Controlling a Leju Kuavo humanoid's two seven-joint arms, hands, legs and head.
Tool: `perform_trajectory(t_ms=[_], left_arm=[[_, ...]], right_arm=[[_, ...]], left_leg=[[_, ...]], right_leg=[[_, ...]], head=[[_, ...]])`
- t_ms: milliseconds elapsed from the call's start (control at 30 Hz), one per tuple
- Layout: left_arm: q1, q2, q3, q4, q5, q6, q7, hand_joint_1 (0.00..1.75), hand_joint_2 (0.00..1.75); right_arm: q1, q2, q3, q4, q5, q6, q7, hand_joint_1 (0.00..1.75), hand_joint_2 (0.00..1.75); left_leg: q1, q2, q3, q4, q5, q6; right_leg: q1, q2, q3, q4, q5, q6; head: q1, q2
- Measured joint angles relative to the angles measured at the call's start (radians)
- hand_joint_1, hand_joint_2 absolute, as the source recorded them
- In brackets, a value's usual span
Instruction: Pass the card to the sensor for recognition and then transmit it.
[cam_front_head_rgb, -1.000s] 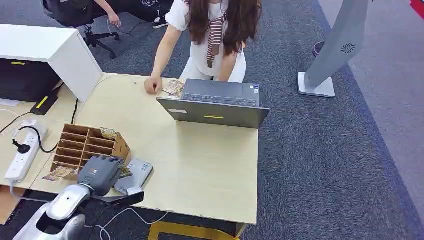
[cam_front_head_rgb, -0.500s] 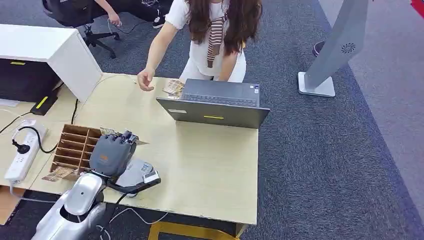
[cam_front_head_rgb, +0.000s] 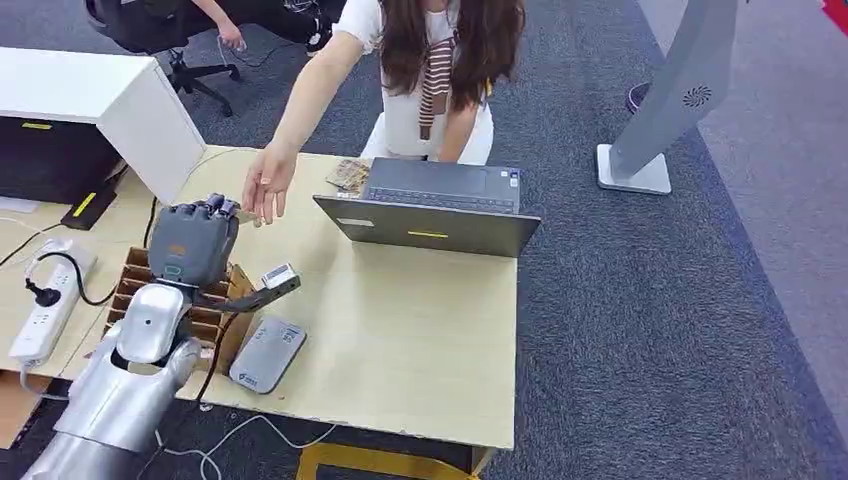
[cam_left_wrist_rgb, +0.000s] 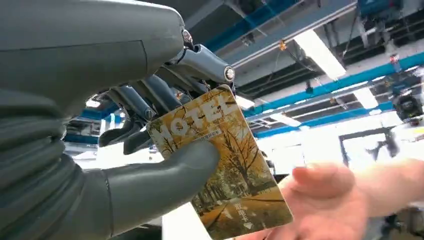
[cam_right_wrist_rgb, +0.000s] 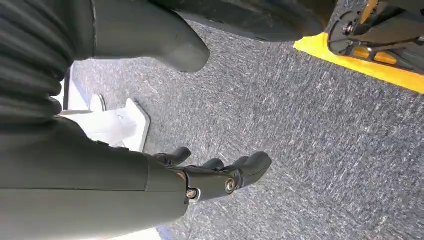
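Observation:
My left hand (cam_front_head_rgb: 193, 243) is raised above the wooden card rack (cam_front_head_rgb: 150, 288) and pinches a yellow motel card (cam_left_wrist_rgb: 225, 160) between thumb (cam_left_wrist_rgb: 165, 180) and fingers (cam_left_wrist_rgb: 150, 95). The card carries an autumn tree picture and the word MOTEL. A person's open hand (cam_front_head_rgb: 262, 185) reaches across the table and hovers just beyond my left hand; the same person's hand (cam_left_wrist_rgb: 340, 195) is blurred close behind the card. The grey card sensor (cam_front_head_rgb: 267, 355) lies on the table near the front edge, to the right of my arm. My right hand (cam_right_wrist_rgb: 220, 175) hangs over carpet, fingers loosely apart, holding nothing.
A grey laptop (cam_front_head_rgb: 432, 210) stands open at the table's far side, with a stack of cards (cam_front_head_rgb: 349, 175) beside it. A white power strip (cam_front_head_rgb: 45, 305) and cables lie at the left. A white cabinet (cam_front_head_rgb: 100, 110) stands behind them. A grey kiosk stand (cam_front_head_rgb: 665, 110) is on the carpet.
My left hand has lifted the card from over the sensor, up and away toward the person. The person's hand left the table by the cards and reached out toward my hand.

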Motion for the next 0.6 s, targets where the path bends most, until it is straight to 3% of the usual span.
perform_trajectory(t_ms=[133, 267, 600], left_arm=[[-0.13, 0.032, 0.054, 0.164, 0.011, 0.019, -0.043, 1.75, 1.75], [-0.179, 0.037, 0.069, 0.244, 0.002, 0.024, -0.04, 1.75, 1.75], [-0.229, 0.045, 0.08, 0.33, -0.008, 0.023, -0.033, 1.75, 1.75]], right_arm=[[0.0, 0.0, 0.0, 0.0, 0.013, 0.008, -0.004, 0.0, 1.75], [-0.001, 0.0, 0.0, 0.0, 0.015, 0.009, -0.004, 0.0, 1.75], [-0.001, -0.001, 0.0, 0.0, 0.017, 0.01, -0.006, 0.0, 1.75]], left_leg=[[0.0, 0.001, 0.001, 0.0, 0.0, 0.0], [0.0, 0.0, 0.0, 0.0, 0.0, 0.0], [0.0, 0.001, 0.0, 0.0, 0.0, 0.0]], right_leg=[[0.0, 0.002, 0.0, 0.0, 0.001, -0.001], [0.0, 0.001, 0.0, 0.0, 0.0, -0.001], [0.0, 0.001, 0.0, 0.0, 0.0, -0.001]], head=[[-0.001, 0.0], [0.0, 0.0], [0.0, 0.0]])
